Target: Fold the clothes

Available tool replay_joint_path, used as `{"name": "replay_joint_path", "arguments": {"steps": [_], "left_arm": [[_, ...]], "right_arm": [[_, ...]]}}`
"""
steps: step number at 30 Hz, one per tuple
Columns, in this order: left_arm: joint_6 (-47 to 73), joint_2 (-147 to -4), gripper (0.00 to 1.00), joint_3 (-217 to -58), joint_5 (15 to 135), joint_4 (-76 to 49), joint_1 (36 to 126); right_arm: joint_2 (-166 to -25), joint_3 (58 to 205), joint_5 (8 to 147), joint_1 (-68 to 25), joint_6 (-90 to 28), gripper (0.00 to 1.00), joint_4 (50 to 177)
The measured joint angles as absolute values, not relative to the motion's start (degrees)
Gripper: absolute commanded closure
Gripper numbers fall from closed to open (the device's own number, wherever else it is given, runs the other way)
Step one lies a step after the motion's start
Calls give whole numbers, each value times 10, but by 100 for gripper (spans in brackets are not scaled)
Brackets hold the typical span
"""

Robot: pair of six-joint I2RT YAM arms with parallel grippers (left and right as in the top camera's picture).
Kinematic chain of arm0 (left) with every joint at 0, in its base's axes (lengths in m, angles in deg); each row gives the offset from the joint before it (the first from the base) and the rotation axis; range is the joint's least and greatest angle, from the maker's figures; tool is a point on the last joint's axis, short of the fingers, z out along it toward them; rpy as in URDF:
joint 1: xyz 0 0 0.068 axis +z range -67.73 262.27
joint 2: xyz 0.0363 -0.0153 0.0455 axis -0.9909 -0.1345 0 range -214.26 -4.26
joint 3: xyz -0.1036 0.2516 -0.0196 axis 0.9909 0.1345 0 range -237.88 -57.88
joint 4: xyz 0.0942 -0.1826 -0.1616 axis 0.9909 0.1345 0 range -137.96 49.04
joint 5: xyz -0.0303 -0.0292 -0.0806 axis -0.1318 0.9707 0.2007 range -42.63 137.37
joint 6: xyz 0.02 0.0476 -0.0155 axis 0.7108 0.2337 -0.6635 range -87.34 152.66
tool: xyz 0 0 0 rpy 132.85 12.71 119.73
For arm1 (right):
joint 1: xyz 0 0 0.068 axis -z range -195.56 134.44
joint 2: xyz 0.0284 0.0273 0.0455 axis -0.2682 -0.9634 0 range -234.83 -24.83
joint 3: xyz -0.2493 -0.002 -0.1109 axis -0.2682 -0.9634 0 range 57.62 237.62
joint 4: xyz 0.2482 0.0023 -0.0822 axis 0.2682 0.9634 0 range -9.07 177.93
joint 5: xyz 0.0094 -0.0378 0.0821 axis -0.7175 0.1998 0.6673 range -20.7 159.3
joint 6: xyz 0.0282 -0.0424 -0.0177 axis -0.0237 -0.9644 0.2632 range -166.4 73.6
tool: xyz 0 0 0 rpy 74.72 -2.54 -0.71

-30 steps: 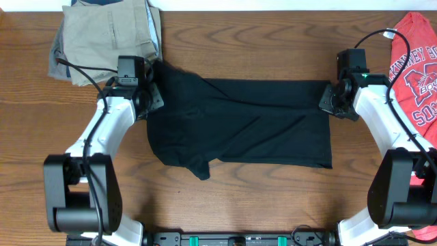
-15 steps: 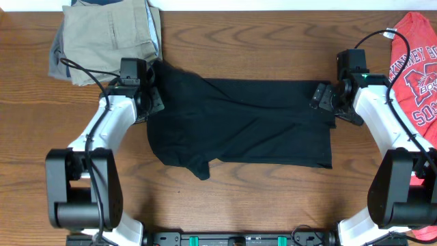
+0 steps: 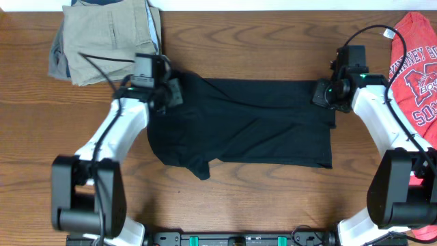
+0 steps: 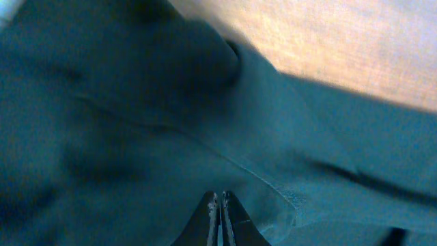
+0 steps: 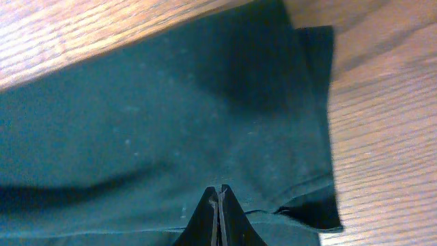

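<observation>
The black T-shirt (image 3: 239, 123) lies spread across the middle of the table (image 3: 239, 205). At its far corners, the left gripper (image 3: 172, 91) and right gripper (image 3: 321, 92) are held shut above the cloth. Beyond lie folded beige trousers (image 3: 102, 34) on the far left and a red shirt (image 3: 415, 68) on the far right.

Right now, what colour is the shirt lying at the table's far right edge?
The shirt is red with white lettering; the overhead view shows it best.
</observation>
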State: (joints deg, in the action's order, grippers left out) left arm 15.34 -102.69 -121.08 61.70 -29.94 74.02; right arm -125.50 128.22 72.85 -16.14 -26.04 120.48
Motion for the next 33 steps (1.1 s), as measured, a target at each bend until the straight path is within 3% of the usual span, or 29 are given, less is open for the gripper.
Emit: {"name": "replay_joint_path", "arguments": {"steps": [15,33], "left_arm": [[160,-1111,94,-1211,582,-304,726],[158,-1148,94,-1229,593,-284,788]], "right_arm": [[-1334,1228,728,-175,-261,99,1152],[-1340,1234,719,-175,-261,99,1149]]}}
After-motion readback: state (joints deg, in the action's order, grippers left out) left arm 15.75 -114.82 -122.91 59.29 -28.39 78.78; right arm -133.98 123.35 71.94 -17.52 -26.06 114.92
